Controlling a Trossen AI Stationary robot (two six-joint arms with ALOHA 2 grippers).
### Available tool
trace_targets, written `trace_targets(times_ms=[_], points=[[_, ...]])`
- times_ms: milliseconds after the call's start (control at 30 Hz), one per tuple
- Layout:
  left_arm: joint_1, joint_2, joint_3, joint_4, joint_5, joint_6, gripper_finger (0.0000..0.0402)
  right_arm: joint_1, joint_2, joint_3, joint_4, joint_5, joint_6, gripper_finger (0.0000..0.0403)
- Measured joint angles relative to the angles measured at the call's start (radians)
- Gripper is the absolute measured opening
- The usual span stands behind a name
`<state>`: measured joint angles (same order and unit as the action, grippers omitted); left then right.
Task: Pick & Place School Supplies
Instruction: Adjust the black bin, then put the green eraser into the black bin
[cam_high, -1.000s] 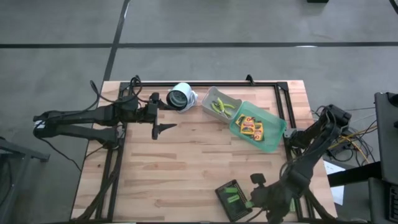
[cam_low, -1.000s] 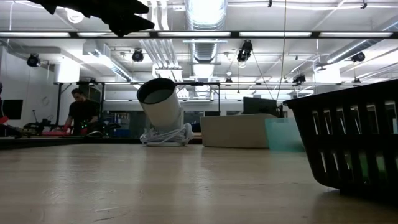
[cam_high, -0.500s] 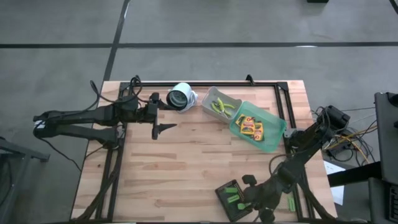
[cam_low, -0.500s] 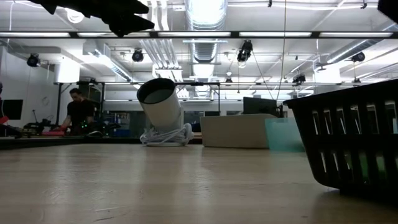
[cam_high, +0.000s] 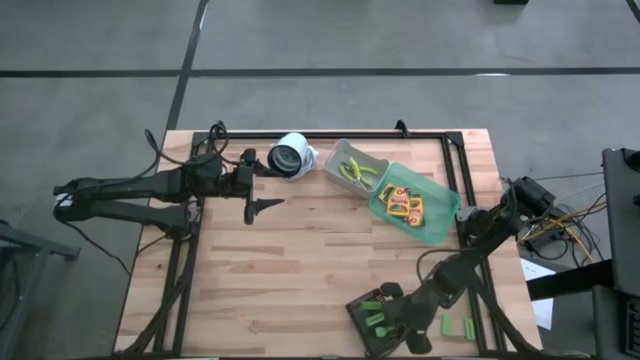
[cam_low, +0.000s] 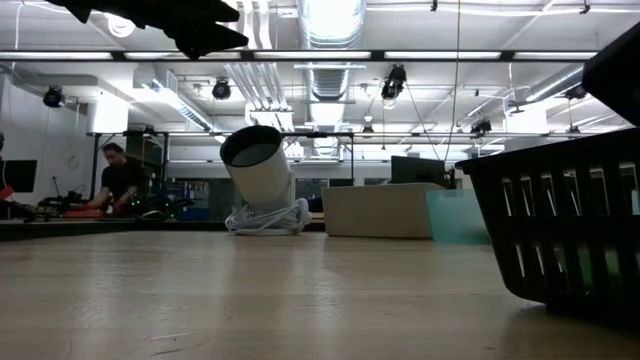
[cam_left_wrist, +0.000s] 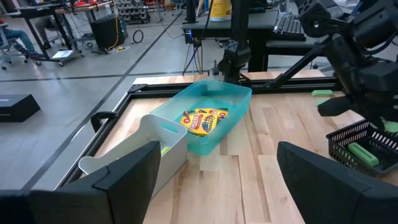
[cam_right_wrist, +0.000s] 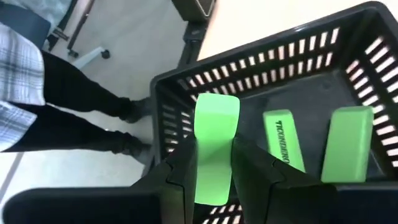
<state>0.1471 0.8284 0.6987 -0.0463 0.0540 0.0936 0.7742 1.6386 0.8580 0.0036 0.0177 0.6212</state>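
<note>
My right gripper (cam_high: 386, 316) hovers over the dark slatted basket (cam_high: 372, 320) at the table's near edge, shut on a bright green block (cam_right_wrist: 215, 144). Two more green blocks (cam_right_wrist: 281, 144) (cam_right_wrist: 343, 143) lie flat on the basket floor. Other green blocks (cam_high: 456, 326) lie on the table to the basket's right. Yellow packs (cam_high: 405, 205) lie in the green bin (cam_high: 437, 229), and yellow-handled tools (cam_high: 357, 172) in the grey bin (cam_high: 336, 157). My left gripper (cam_high: 266, 205) waits open above the table's far left part. My right gripper pinches the green block between its two fingers (cam_right_wrist: 180, 177), one on each long side (cam_right_wrist: 200, 155). The fingers come from above, slanting down. The block is lifted clear above the basket, and its free end sticks out past the fingertips.
A white cylindrical camera (cam_high: 290, 155) rests near the far edge beside the grey bin. A black frame (cam_high: 430, 135) runs along the table's edges. In the right wrist view a person's legs (cam_right_wrist: 68, 106) stand beyond the near edge. Bare wood (cam_high: 300, 270) fills the table's middle.
My right gripper has moved toward the table's left along the near edge, from beside the basket to above it, carrying the green block. Its arm has uncovered green blocks on the table to the basket's right.
</note>
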Motion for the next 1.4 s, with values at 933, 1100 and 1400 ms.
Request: trace_targets(times_ms=[933,1100,1400], points=[[0.000,0.000,0.000,0.000,0.000,0.000,0.0328,-0.015,0.001,0.000,0.005,0.008,-0.049,0.0137],[0.000,0.000,0.000,0.000,0.000,0.000,0.0328,-0.016,0.001,0.000,0.013,0.009,-0.051,0.0149],[0.000,0.000,0.000,0.000,0.000,0.000,0.0328,-0.017,-0.082,-0.001,-0.067,0.120,-0.104,0.0143]])
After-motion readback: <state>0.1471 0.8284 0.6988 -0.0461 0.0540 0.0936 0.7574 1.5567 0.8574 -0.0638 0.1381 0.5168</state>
